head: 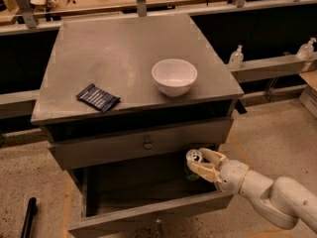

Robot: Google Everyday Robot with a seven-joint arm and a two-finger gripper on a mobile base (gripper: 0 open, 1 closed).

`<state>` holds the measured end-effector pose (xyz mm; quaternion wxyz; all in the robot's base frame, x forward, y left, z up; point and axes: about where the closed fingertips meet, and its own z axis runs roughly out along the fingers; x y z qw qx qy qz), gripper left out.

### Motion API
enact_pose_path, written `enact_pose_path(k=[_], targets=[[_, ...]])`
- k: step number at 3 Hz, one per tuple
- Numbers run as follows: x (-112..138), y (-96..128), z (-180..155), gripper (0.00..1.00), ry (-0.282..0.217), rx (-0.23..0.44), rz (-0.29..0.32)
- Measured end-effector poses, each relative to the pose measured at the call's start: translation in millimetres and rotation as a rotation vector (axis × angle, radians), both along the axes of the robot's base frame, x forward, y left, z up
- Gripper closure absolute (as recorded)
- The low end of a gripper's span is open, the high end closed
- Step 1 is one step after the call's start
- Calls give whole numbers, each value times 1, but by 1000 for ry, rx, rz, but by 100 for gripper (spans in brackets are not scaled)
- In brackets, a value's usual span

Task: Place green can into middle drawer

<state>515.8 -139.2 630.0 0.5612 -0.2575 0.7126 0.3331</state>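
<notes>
The green can stands upright, its silver top showing, at the right side of the open middle drawer. My gripper reaches in from the lower right and is shut on the green can, its tan fingers on either side of it. The can is low inside the drawer; I cannot tell whether it touches the drawer floor. The drawer is pulled out toward me, its grey front at the bottom of the view.
The shut upper drawer front with its round knob is just above the can. On the cabinet top are a white bowl and a dark blue packet. Soap bottles stand behind on the right. A black rod lies on the floor at the left.
</notes>
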Motion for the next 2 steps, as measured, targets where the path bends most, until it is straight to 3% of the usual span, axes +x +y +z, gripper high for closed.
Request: enact_pose_path(k=[2], targets=[[4,-12,-65,100,37,7,26]])
